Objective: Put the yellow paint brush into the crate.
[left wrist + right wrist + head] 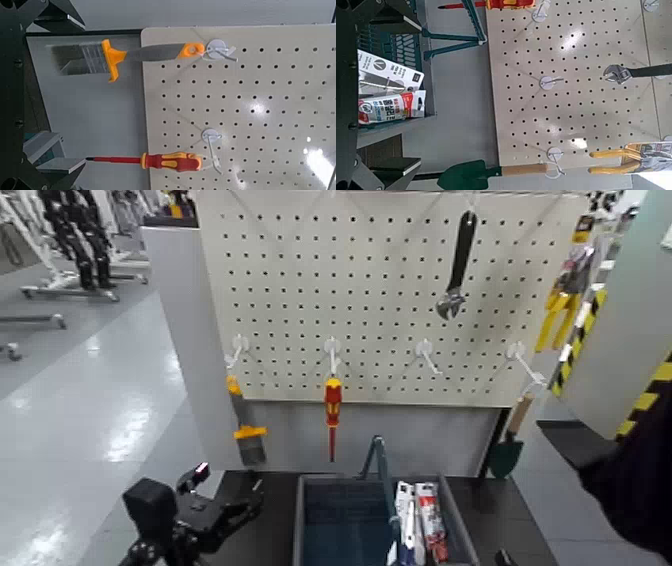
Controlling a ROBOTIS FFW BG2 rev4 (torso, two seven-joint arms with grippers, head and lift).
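The yellow paint brush (246,428) hangs bristles down from the leftmost hook of the white pegboard (390,290). The left wrist view shows the brush (107,59) at the upper left and still some way off. My left gripper (238,508) is low at the front left, below the brush and left of the crate, open with nothing between its fingers (57,154). The grey-blue crate (312,520) with its upright handle bar (378,465) stands on the dark table under the board. My right gripper (391,91) is open and empty, facing the crate (395,51) and the board.
A red-and-yellow screwdriver (332,412) hangs beside the brush. A black wrench (457,268) and a green trowel (508,448) hang farther right, and yellow pliers (621,158) hang near the trowel. Tubes and boxes (418,520) lie in the crate's right half. A white post (185,340) edges the board's left side.
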